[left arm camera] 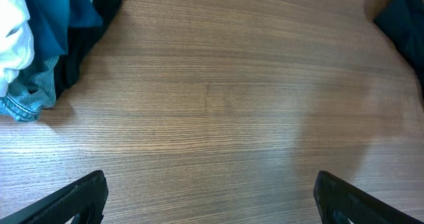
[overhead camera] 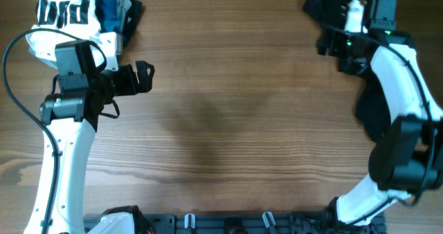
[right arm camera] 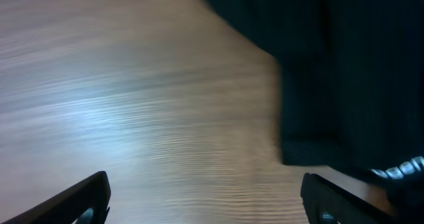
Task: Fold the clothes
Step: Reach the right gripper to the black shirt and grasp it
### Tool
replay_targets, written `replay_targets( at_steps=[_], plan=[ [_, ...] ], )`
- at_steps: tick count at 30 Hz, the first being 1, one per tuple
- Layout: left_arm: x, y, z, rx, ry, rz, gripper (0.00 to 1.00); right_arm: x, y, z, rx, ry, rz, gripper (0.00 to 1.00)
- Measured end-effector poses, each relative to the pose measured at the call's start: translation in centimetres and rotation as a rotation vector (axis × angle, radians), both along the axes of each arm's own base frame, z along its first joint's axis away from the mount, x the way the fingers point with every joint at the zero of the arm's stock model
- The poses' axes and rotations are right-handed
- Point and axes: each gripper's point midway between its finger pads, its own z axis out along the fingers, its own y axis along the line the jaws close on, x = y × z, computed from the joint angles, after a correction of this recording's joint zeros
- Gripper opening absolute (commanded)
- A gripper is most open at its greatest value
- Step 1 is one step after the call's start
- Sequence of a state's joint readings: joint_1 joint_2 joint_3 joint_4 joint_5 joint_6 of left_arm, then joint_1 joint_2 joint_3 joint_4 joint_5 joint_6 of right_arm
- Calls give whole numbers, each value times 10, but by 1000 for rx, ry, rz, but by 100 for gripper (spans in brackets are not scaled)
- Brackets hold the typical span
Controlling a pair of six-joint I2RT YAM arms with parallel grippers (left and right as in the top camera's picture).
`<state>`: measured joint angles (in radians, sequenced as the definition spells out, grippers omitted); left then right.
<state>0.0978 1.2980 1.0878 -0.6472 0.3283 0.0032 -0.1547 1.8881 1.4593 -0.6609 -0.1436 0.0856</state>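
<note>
The black garment (overhead camera: 329,2) lies bunched in the far right corner of the table (overhead camera: 221,123), and more dark cloth appears to trail down the right edge under the right arm. If so, its long axis runs roughly along that edge, though the arm hides too much to be sure. The right pincer (right arm camera: 207,201) is by far the nearer. In its own blurred wrist view the jaws stand wide apart with nothing between them. Only bare wood lies under the gap, and the cloth fills the upper right of the view. The cloth's edge slants from top centre down to a corner just ahead of the right-hand finger, near a small white logo (right arm camera: 401,169). The garment therefore sits ahead of that pincer and off to one side, close but not yet between the jaws. A grip probably calls for a short shift toward that edge before the jaws close. The left pincer (left arm camera: 209,204) is also open and empty. It hangs over bare table on the left side, well apart from the black garment, which shows only as a dark patch at the far right of its view. Beside it are a white striped garment (overhead camera: 66,12) and a blue piece (overhead camera: 107,9), which are not the target.
</note>
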Motion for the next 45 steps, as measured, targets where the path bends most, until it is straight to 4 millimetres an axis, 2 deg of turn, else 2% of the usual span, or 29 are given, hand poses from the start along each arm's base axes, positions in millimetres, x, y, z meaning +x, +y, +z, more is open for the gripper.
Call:
replay_targets(
  at_steps=[1, 3, 6, 9, 18, 26, 28, 30, 32, 33, 35, 42, 45],
  plan=[
    [0, 0, 0, 0, 0, 0, 100, 0, -11, -17, 10, 34, -54, 85],
    [0, 0, 0, 0, 0, 0, 100, 0, -16, -36, 20, 71, -93, 85],
    [1, 0, 1, 0, -3, -1, 100, 0, -20, -58, 21, 110, -138, 85],
    [0, 0, 0, 0, -3, -1, 99, -2, -25, -72, 6, 142, -177, 85],
    [1, -1, 0, -3, -1, -2, 99, 13, -39, -74, -42, 84, -242, 80],
    [1, -1, 0, -3, 0, -2, 99, 14, -44, -93, -62, 106, -267, 75],
    [1, -1, 0, -3, 0, -2, 99, 14, -45, -92, -67, 104, -274, 71],
    [1, -1, -1, -3, 1, -2, 99, 13, -48, -93, -77, 107, -286, 59],
    [1, 0, -1, -3, 2, -2, 98, 13, -50, -93, -90, 109, -291, 41],
    [1, 0, -1, -3, 2, -2, 98, 12, -52, -93, -101, 111, -299, 27],
    [1, 0, -1, -3, 3, -2, 96, 11, -56, -93, -119, 115, -311, 6],
    [1, 0, -2, -3, 3, -2, 94, 9, -62, -93, -151, 117, -322, 4],
    [2, 0, -1, -3, -1, -2, 100, 7, -57, -94, -146, 135, -273, 4]
  ],
)
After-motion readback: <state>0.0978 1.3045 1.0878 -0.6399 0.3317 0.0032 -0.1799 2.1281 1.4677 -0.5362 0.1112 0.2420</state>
